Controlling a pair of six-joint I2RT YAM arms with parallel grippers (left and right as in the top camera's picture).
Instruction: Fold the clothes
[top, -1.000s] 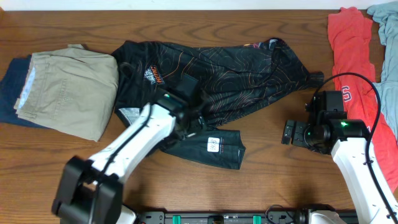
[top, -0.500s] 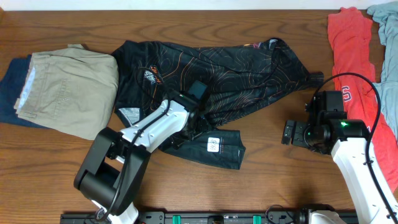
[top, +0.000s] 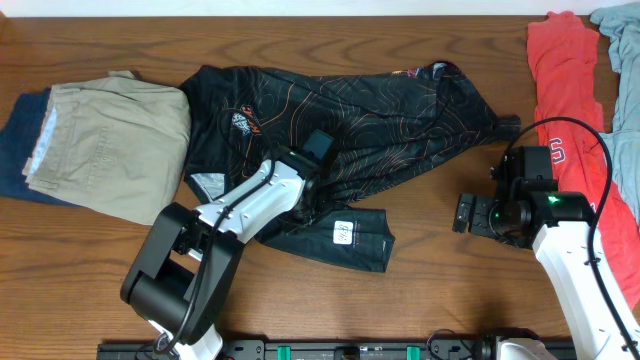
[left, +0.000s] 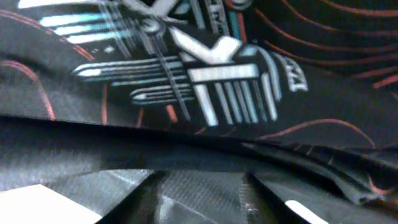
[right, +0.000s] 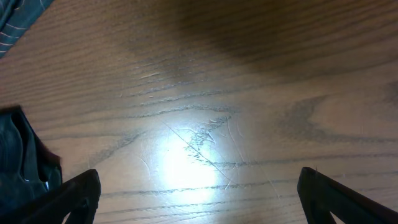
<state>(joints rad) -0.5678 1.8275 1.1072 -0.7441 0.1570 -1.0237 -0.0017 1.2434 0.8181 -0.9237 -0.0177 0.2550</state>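
overhead, the left gripper (top: 303, 203) fingertips lie hidden in black jersey (top: 390, 130) folds.

the left gripper (top: 301, 203) is buried in folds of the jersey (top: 380, 110), its finger spacing untellable. up close the white lettering (left: 217, 81) is too blurred to read. the red shirt (top: 565, 90) and grey garment (top: 625, 30) run off the frame edge; khaki shorts (top: 110, 140) hide most of a navy garment (top: 12, 150).

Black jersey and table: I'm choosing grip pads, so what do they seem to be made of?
The black jersey looks like thin synthetic sports knit, probably polyester: fine mesh texture, slight sheen, printed orange lines, limp folds. The table looks like wood or wood veneer with a smooth semi-gloss finish: visible grain, a bright light reflection, fine scratches.
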